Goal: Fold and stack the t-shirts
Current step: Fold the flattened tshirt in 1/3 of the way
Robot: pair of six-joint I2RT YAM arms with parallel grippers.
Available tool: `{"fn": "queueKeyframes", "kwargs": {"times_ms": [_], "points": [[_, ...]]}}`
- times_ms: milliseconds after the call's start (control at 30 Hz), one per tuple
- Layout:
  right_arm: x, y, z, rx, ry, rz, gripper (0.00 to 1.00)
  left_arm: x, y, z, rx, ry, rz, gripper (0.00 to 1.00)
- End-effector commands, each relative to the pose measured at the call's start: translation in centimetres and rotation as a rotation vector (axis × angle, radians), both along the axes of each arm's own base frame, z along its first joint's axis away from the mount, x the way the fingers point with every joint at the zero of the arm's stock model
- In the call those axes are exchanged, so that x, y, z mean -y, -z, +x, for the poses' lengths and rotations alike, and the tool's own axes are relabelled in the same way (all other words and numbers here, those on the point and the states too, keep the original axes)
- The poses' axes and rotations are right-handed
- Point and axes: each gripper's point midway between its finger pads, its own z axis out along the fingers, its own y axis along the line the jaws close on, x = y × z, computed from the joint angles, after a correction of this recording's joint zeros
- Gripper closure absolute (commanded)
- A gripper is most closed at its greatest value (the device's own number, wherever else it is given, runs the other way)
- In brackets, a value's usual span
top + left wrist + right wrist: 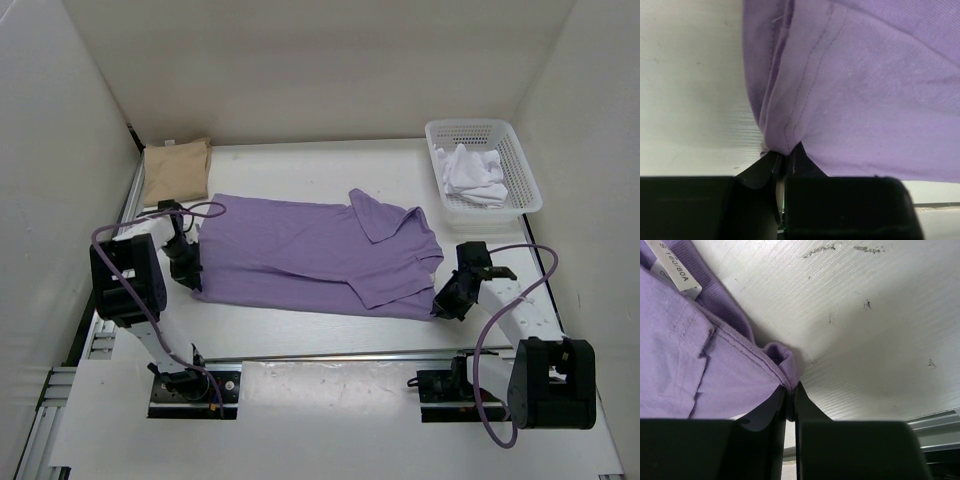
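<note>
- A lavender purple cloth t-shirt lies spread flat across the middle of the white table. One flap near its right end is folded back onto the body.
- The left gripper sits at the shirt's left edge. Its black jaws are pressed together on a bunched corner of the hem, and stitch lines run up from the pinch.
- The right gripper sits at the shirt's near right corner, with its jaws clamped on a rolled bit of the seamed edge.
- A white size label shows on the purple cloth in the right wrist view.
- A tan cloth t-shirt rests folded in the far left corner, apart from the purple one.
- A white cloth t-shirt lies crumpled inside a white perforated plastic basket at the far right.
</note>
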Motion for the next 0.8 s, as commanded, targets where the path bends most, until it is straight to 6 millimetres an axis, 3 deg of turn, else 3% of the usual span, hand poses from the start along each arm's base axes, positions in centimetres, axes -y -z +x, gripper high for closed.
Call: {"fn": "queueKeyframes", "kwargs": {"times_ms": [0, 233, 367, 467, 500, 533, 567, 600, 667, 700, 767], "points": [[0.1, -0.2, -0.3, 0.009, 0.015, 0.003, 1.00, 0.2, 0.7, 0.6, 0.031, -0.021, -0.045, 0.90], [1.2, -2.0, -4.0, -0.048, 0.144, -0.048, 1.00, -1.6, -1.8, -4.5, 0.008, -0.056, 0.073, 0.90], [1.3, -2.5, -5.4, -0.005, 0.227, -0.034, 1.00, -1.2, -1.7, -8.0, -0.054, -0.054, 0.084, 0.90], [1.7, -2.6, -5.7, 0.018, 0.270, -0.046, 0.98, -0.8, -0.9, -10.4, -0.106, -0.051, 0.086, 0.82], [1.7, -2.5, -5.9, 0.009, 0.278, -0.045, 0.95, -0.7, -0.8, -10.9, -0.114, -0.051, 0.084, 0.82], [1.7, -2.5, -5.9, 0.009, 0.290, -0.042, 0.80, -0.9, -0.4, -11.7, -0.123, -0.050, 0.099, 0.79], [1.7, -2.2, -6.3, -0.011, 0.290, -0.046, 0.70, -1.1, -0.2, -11.9, -0.127, -0.058, 0.109, 0.76], [1.7, -2.2, -6.4, -0.011, 0.290, -0.046, 0.62, -1.6, -0.2, -12.3, -0.132, -0.057, 0.141, 0.58], [1.9, -2.5, -6.0, 0.004, 0.281, -0.055, 0.57, -2.3, -0.3, -12.0, -0.117, -0.059, 0.180, 0.37], [2.1, -3.0, -5.7, 0.021, 0.274, -0.065, 0.55, -3.1, -0.7, -11.7, -0.110, -0.070, 0.212, 0.31], [2.3, -4.4, -4.5, 0.076, 0.231, -0.086, 0.54, -4.1, -2.7, -9.1, -0.021, -0.091, 0.243, 0.27]]}}
